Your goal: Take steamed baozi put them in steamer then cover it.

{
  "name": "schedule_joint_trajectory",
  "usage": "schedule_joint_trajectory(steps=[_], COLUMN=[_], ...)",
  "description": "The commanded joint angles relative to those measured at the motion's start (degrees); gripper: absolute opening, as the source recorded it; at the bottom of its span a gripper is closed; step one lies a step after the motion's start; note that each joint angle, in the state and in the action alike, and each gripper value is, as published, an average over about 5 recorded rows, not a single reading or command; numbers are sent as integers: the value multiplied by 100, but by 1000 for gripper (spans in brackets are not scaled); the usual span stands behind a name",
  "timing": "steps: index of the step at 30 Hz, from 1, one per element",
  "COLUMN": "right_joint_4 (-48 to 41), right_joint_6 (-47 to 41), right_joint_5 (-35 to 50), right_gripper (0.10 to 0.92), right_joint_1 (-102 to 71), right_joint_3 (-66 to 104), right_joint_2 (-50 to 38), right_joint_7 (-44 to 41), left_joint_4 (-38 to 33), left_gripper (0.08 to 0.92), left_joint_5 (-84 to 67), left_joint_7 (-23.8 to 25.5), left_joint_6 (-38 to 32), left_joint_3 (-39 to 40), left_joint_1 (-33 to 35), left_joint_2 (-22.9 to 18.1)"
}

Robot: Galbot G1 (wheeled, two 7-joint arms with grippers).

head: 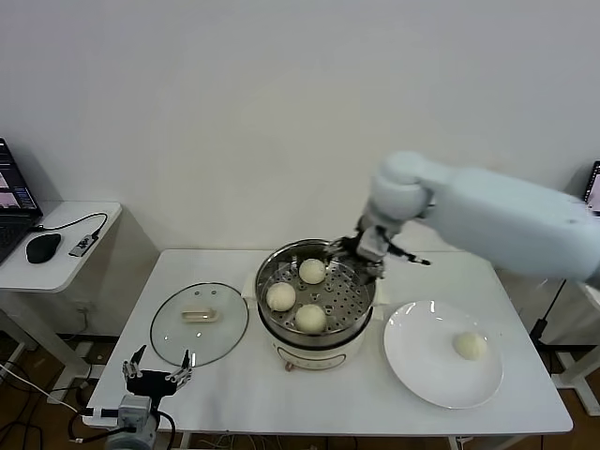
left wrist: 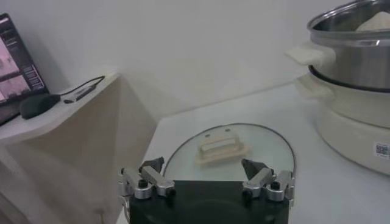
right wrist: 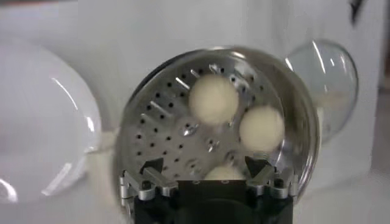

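With three buns seen in the steamer (head: 316, 281) under the empty, wide-apart right gripper (head: 361, 255), the last soft, squashy bun (head: 469, 345) on the plate (head: 417, 370) is best pinched gently at its sides, while the left gripper (head: 157, 373) is parked open.

I see the white bench (head: 234, 384) carrying the steamer (head: 316, 349) in the middle, the cover (head: 199, 323) lying flat to its left, and a white plate (head: 427, 370) to its right.
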Motion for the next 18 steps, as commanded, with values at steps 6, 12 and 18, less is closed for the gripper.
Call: schedule_joint_trajectory(steps=[6,12,18], right_joint_4=[-92,-397,-939], right_joint_6=[-3652,-3658,-3079], right_joint_5=[660,-19,-545], right_gripper=[823,823,823], right_joint_1=[-355,-1646,-2932], right_joint_3=[95,1090,2011], right_joint_2=[-2154,-2309,-2157], right_joint_7=[-583,-574,-370], left_joint_4=[-24,-27,3], left_gripper=[823,823,823], left_joint_5=[2,7,18], left_joint_7=[28,38,52], left_joint_6=[17,25,37], left_joint_3=[62,59,64], left_joint_1=[48,97,158], left_joint_2=[58,73,86])
